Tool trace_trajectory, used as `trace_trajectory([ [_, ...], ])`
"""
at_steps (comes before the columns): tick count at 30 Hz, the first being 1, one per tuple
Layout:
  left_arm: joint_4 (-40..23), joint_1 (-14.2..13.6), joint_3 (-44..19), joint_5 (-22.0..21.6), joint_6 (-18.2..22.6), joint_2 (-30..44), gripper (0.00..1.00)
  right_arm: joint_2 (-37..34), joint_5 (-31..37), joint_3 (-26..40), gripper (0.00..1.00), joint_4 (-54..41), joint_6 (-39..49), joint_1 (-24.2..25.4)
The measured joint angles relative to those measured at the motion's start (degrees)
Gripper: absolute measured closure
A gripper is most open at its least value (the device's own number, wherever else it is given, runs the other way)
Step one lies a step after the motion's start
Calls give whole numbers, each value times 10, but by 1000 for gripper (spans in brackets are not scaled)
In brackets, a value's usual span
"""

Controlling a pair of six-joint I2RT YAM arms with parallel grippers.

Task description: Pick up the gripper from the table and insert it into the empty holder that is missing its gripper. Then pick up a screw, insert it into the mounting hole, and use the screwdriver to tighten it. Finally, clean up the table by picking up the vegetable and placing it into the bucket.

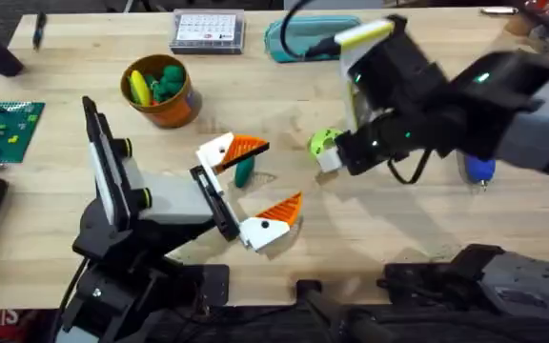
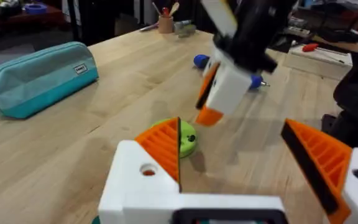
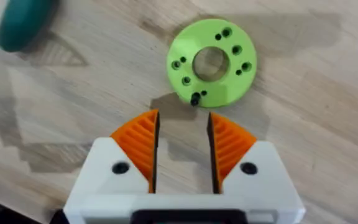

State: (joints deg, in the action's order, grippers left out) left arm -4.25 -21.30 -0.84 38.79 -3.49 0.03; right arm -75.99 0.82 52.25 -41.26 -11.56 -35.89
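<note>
Gripper point(image 3: 211, 62) lies flat (holes up) before right hand point(image 3: 182, 149)

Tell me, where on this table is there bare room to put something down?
Bare wood lies between the bucket and the teal pouch, and along the table left of the left arm. It is crowded mid-table around the green disc and dark vegetable.

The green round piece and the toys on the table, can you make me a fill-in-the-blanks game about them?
1. The green round piece lies flat on the ____.
2. The right gripper hovers over it with its fingers ____.
3. The yellow toy sits inside the orange ____.
4. The left gripper is open, and the dark green vegetable lies ____ its fingers.

Missing words: table; open; bucket; between
</note>
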Motion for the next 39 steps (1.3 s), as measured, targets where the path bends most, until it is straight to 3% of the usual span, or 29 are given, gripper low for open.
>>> trace_trajectory([
  [4,0,0,0,0,0,0,14,-12,5,-26,562,20,-7,-1],
  [26,0,0,0,0,0,0,13,-61,11,-26,562,71,-9,-1],
  [33,0,0,0,0,0,0,14,-61,11,-26,737,72,-11,-1],
  [39,0,0,0,0,0,0,14,-62,11,-26,760,70,-11,-1],
])
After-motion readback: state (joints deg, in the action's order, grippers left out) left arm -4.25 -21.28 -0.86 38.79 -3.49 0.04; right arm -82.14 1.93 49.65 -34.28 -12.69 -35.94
